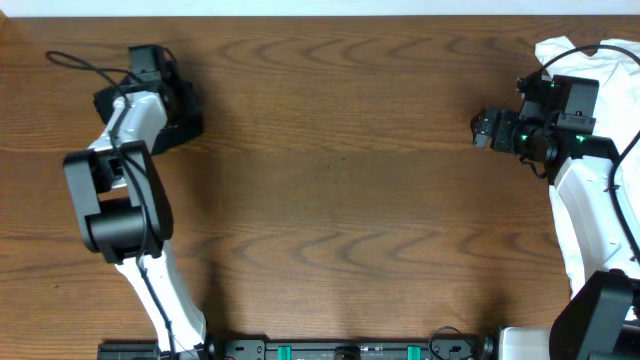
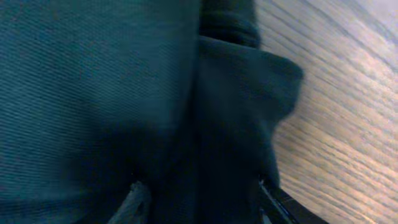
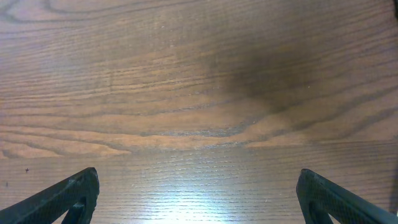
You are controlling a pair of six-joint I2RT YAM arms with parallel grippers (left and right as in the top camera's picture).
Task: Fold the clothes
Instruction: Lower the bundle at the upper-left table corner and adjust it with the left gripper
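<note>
My left gripper (image 2: 204, 198) sits deep in the black shirt (image 2: 93, 93) at ten o'clock to grab it, pinching or not I cannot tell, while my right gripper (image 3: 198, 196) waits wide open.

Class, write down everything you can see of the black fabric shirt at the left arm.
The black shirt is soft, finely woven fabric, bluish-dark up close. It is crumpled, its folds bunched in the left gripper, which is half open. It lies on the brown wooden table near the far left corner; from overhead only a small dark heap shows. No collar, sleeves or print visible.
</note>
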